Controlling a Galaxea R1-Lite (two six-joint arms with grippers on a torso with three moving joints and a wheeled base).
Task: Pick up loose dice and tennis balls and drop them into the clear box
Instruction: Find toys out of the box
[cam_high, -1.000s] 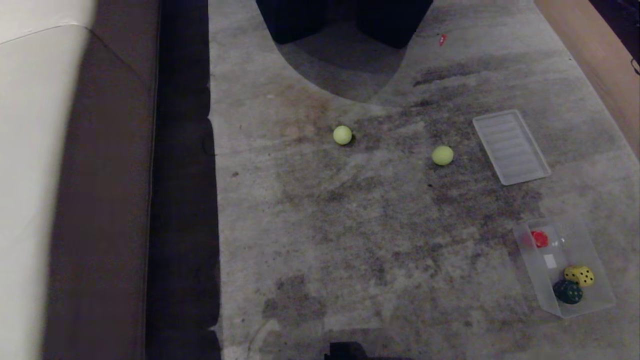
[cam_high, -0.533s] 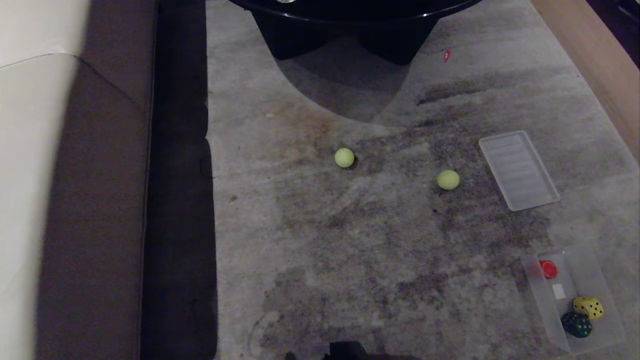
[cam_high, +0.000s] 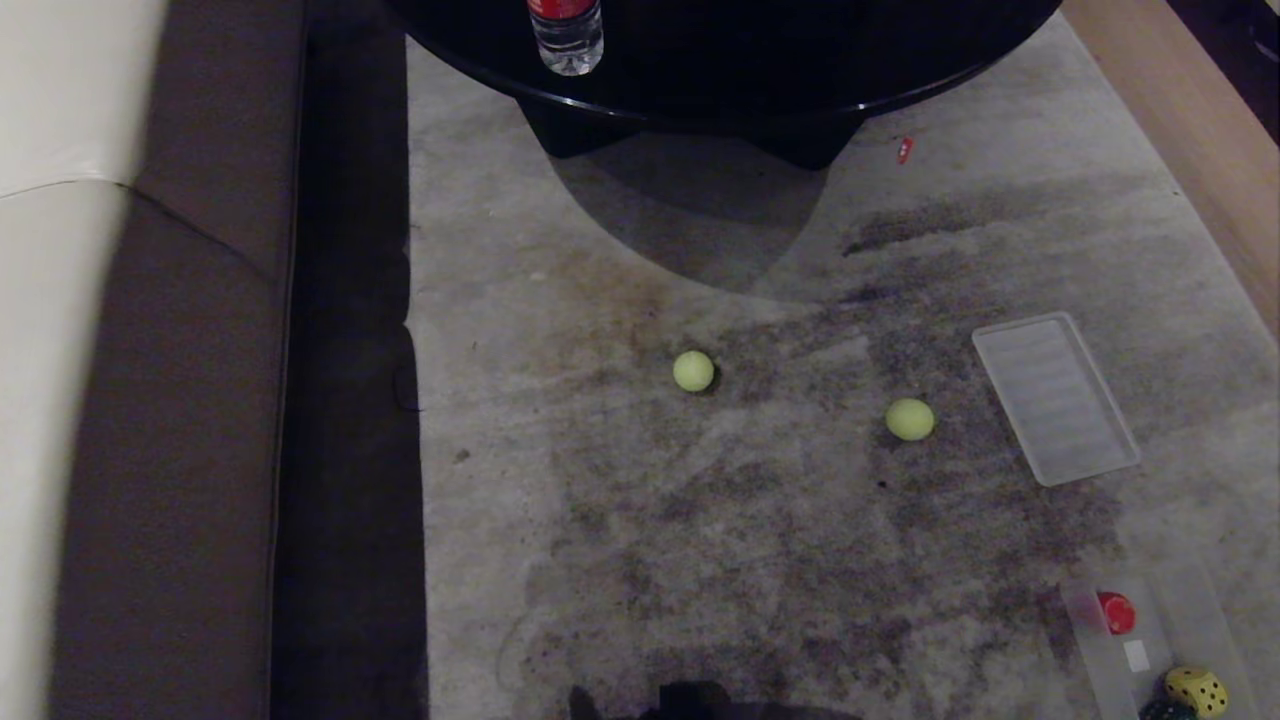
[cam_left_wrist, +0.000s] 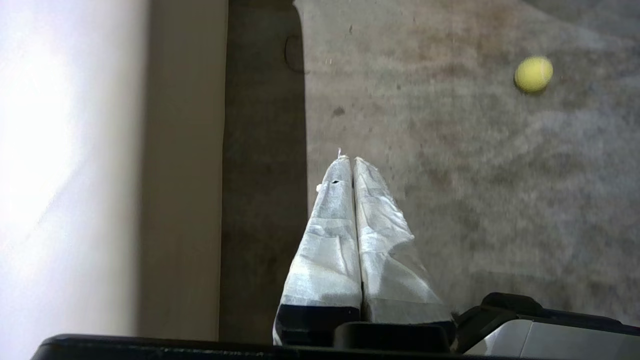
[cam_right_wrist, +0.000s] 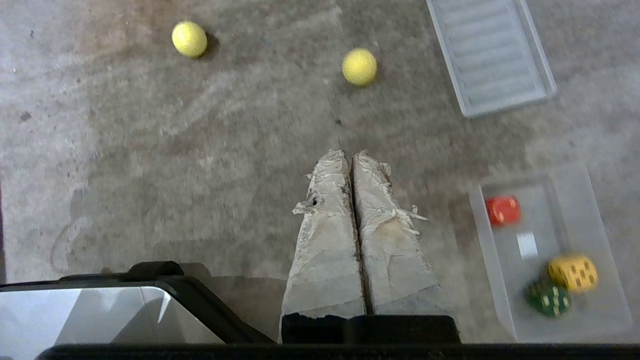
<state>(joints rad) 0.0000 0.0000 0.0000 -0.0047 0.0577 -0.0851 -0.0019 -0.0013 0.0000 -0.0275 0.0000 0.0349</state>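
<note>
On stained grey carpet (cam_high: 760, 540): two tennis balls (cam_high: 693, 371) (cam_high: 910, 419), well apart, at centre and 3 o'clock of centre. Ribbed lid (cam_high: 1055, 398) at 3 o'clock. Clear box (cam_right_wrist: 590, 200) at 4 o'clock, containing red die (cam_right_wrist: 503, 210), yellow die (cam_right_wrist: 573, 273), green die (cam_right_wrist: 548, 298). Left gripper (cam_left_wrist: 351, 161) and right gripper (cam_right_wrist: 350, 155): fingers pressed together, empty, above carpet. Black table (cam_high: 780, 60) with bottle (cam_high: 566, 35) at 12 o'clock.
</note>
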